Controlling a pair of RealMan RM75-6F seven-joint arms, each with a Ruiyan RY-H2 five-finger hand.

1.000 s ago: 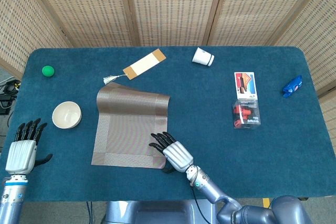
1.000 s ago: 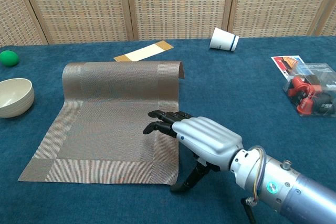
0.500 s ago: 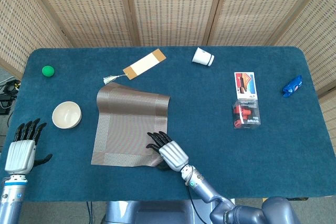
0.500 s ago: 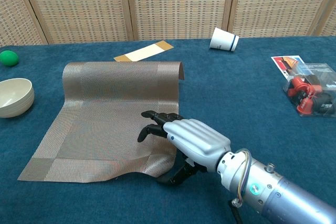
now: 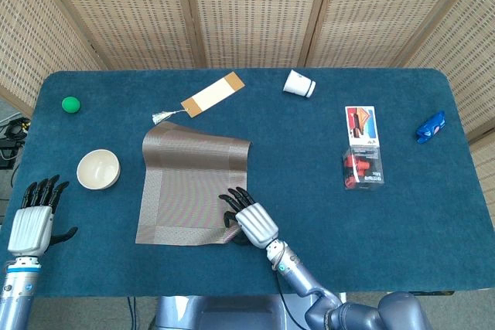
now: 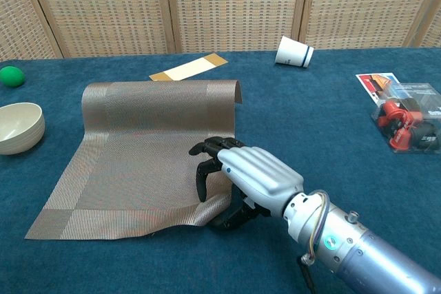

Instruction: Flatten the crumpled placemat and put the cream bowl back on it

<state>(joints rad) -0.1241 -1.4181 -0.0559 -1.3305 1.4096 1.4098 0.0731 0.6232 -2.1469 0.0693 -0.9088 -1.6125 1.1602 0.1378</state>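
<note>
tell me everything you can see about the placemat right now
The placemat is a brown woven rectangle with a wide lighter border, lying on the blue table between the cream bowl and the right hand. Its far edge curls upward. The near right corner is lifted and rippled where the right hand's fingers pinch it. The bowl sits apart, off the mat.

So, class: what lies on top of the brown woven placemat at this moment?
Only the right hand, its fingers curled on the brown woven placemat at its lifted near right corner. The cream bowl sits beside it on the blue table. Whatever lies beneath the mat is hidden.
</note>
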